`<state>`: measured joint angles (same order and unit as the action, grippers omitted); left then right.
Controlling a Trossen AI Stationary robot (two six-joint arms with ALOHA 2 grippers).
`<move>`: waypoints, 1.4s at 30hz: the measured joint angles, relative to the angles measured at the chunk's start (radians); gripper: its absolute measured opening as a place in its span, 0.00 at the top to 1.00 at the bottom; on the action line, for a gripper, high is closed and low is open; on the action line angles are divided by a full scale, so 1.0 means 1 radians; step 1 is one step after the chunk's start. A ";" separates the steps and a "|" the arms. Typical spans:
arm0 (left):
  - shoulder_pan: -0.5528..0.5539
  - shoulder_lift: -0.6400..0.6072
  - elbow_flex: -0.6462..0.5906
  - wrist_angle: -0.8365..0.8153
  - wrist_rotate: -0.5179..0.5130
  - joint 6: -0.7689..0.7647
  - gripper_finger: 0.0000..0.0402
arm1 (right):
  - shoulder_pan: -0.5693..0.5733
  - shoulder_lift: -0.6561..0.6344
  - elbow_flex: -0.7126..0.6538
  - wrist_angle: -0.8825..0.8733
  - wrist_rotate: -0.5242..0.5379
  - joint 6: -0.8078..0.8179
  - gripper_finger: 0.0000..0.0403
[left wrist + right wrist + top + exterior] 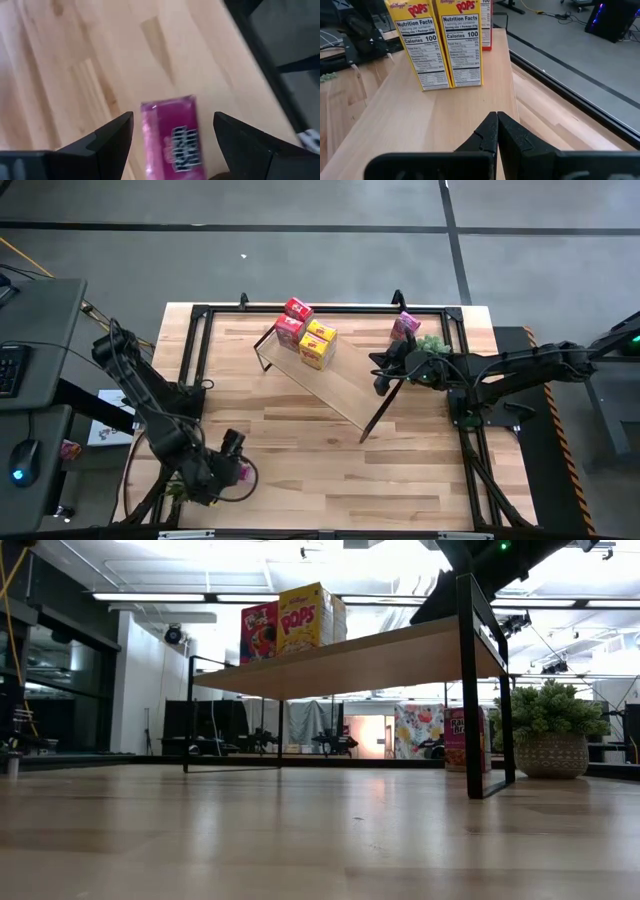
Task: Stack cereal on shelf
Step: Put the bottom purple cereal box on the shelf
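Note:
The shelf (325,380) stands slantwise on the table on its black end frames. Two red boxes (297,308) and two yellow boxes (440,45) stand on its far left end. My right gripper (496,131) is shut, just above the board's right end (385,380). A pink box (404,325) stands on the table beyond that end. My left gripper (172,137) is open near the table's near left corner. Its fingers stand on either side of another pink box (175,140), which lies flat on the table, apart from both. My right gripper points along the shelf board (445,125) with shut fingers, low over its right end. I cannot tell whether the fingertips touch the board.
A green potted plant (432,345) stands at the far right, next to the standing pink box (465,740). A black frame (200,315) runs round the table's edges. Bare tabletop (300,460) lies in front of the shelf.

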<state>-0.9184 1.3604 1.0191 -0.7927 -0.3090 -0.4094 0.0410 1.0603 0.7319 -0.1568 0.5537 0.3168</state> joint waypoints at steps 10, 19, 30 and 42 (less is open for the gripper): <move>0.004 0.002 -0.009 -0.037 0.040 -0.047 0.34 | 0.000 0.017 0.000 -0.004 0.002 -0.001 1.00; 0.045 0.002 -0.043 -0.029 0.070 -0.059 0.34 | -0.001 0.068 0.000 -0.004 0.013 -0.001 1.00; 0.088 0.077 -0.044 -0.028 0.185 -0.050 0.34 | -0.001 0.085 0.000 -0.012 0.013 -0.002 1.00; 0.120 0.145 -0.036 -0.036 0.255 -0.019 0.59 | -0.001 0.085 0.000 -0.013 0.013 0.000 1.00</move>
<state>-0.7980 1.5059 0.9834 -0.8288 -0.0538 -0.4280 0.0402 1.1458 0.7319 -0.1696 0.5663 0.3164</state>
